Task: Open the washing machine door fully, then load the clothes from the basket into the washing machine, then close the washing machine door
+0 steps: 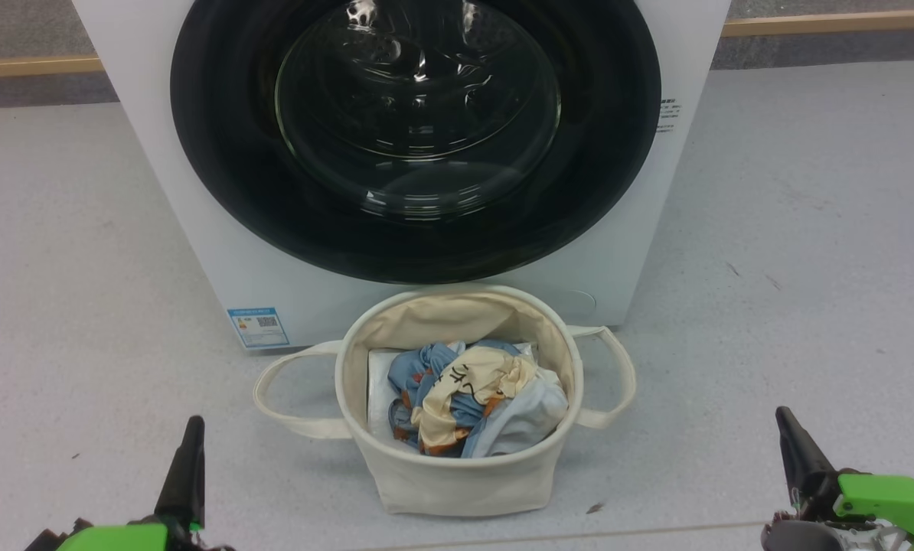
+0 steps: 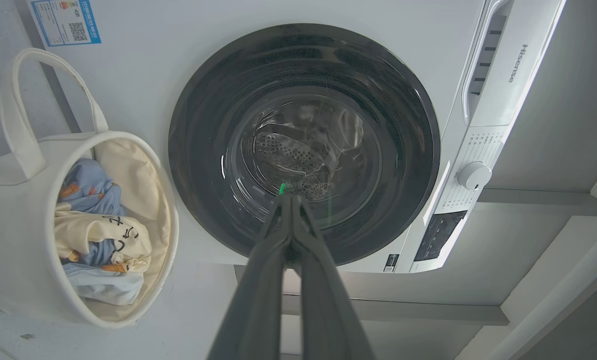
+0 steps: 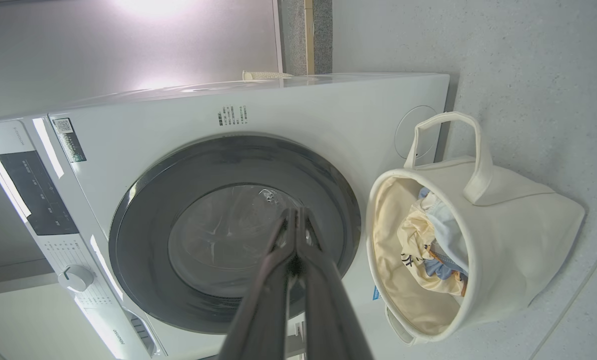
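Both claws sit low at the near edge, the left gripper (image 1: 192, 438) and the right gripper (image 1: 786, 425) each with fingers pressed together, holding nothing. Between them stands the basket (image 1: 457, 487), the clothes (image 1: 472, 398) heaped inside (blue, cream, pale). Just beyond it is the washing machine (image 1: 155, 191), with the washing machine door (image 1: 220, 161) closed.

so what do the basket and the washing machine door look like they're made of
The basket seems cream canvas or similar woven cloth, matte; its wall creases and its handles droop. The washing machine door: glossy black ring, likely plastic, round a clear bowl that looks like glass; sharp reflections on both.
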